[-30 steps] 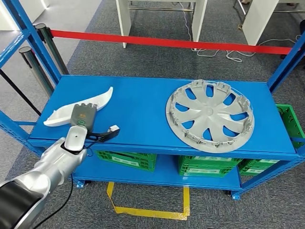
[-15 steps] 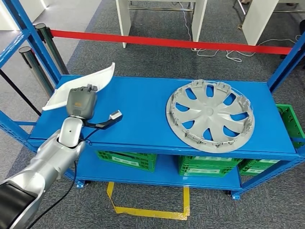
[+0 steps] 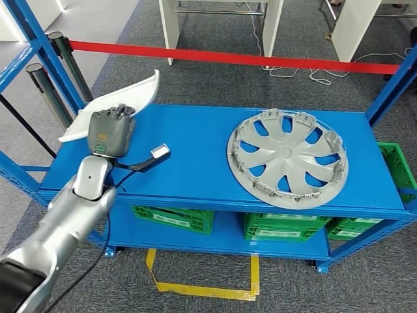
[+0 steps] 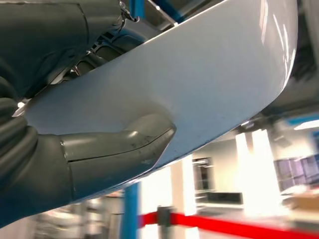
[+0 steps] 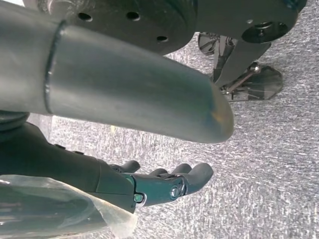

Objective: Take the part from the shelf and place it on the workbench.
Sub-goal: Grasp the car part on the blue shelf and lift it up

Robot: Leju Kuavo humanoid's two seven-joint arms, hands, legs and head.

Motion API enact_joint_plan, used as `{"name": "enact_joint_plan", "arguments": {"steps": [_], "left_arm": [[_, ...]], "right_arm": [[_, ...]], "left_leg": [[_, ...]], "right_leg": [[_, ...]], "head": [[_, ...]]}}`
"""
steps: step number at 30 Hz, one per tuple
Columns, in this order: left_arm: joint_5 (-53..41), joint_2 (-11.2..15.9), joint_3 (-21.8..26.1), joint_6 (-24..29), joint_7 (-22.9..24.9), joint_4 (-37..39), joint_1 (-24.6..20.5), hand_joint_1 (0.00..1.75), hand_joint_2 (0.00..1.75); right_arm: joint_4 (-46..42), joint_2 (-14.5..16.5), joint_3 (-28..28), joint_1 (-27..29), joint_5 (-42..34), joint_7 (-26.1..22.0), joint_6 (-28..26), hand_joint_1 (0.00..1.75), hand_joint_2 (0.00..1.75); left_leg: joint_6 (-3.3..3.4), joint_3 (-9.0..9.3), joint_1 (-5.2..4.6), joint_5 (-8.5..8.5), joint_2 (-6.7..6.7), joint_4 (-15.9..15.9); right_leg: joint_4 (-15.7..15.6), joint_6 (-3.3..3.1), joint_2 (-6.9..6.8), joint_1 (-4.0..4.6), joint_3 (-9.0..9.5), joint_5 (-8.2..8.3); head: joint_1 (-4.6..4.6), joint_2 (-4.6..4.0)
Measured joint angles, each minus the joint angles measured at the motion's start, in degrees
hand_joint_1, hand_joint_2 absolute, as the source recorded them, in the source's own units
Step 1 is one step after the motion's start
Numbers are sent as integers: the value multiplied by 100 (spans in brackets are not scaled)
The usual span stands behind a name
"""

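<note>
over the shelf (image 3: 197, 150) at 10 o'clock, left hand (image 3: 109, 132) holds the white part (image 3: 140, 94) lifted; next, carrying it to the workbench.

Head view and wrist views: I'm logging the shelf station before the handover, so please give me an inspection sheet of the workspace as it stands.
Surface: blue shelf top, bare in the middle.
Job's things: white curved part lifted off the shelf at its left end, held by the left hand; the thumb presses on its smooth face.
Clutter: silver wheel cover lying flat on the right of the shelf; green crates on the level below.
Hands: left holds the part; right hand hangs over the carpet, fingers apart, holding nothing.
Cables: black cable under the left arm; white cables on the floor beyond.
Surroundings: red barrier tape, grey carpet, yellow floor marking.
</note>
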Motion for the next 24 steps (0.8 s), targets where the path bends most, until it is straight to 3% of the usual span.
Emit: {"name": "enact_joint_plan", "arguments": {"steps": [4, 7, 16, 21, 22, 24], "left_arm": [[1145, -446, 529, 7, -1470, -1165, 683, 175, 175], [2397, -641, 601, 8, -2113, -2123, 1342, 175, 175], [5640, -495, 291, -337, -3237, -4581, 3272, 175, 175], [6101, -417, 306, -735, -3685, -5157, 4188, 175, 175], [6122, -399, 311, -803, -3733, -5211, 4303, 175, 175], [6162, -374, 328, -889, -3778, -5287, 4461, 175, 175]], "right_arm": [[0, -1, 143, 11, 211, -409, -155, 0, 0], [0, -3, 211, 36, 239, -758, -549, 0, 0], [-20, -34, 395, 76, 368, -1731, -2473, 0, 0], [-21, -26, 365, 119, 84, -1606, -2329, 0, 0], [-24, -26, 350, 132, 47, -1585, -2248, 0, 0], [-32, -27, 318, 148, -1, -1569, -2149, 0, 0]], "left_leg": [[6, -2, -7, -5, 2, 0], [11, -3, -13, -11, 5, 3], [38, -13, -28, -30, 6, 26], [125, -27, -27, 22, 11, 8], [161, -24, -12, 66, 18, -35], [217, -41, 21, 138, 35, -110]], "right_leg": [[-3, 1, 7, -5, 0, -1], [-11, 4, 11, -13, -1, -1], [-21, 31, 9, -29, -2, 4], [-37, 120, 4, -45, -3, 28], [1, 138, 4, -42, -31, -25], [375, 153, 6, -39, -200, -328]], "head": [[2, 0], [2, 0], [-1, 0], [-1, 0], [2, 0], [22, 0]]}}
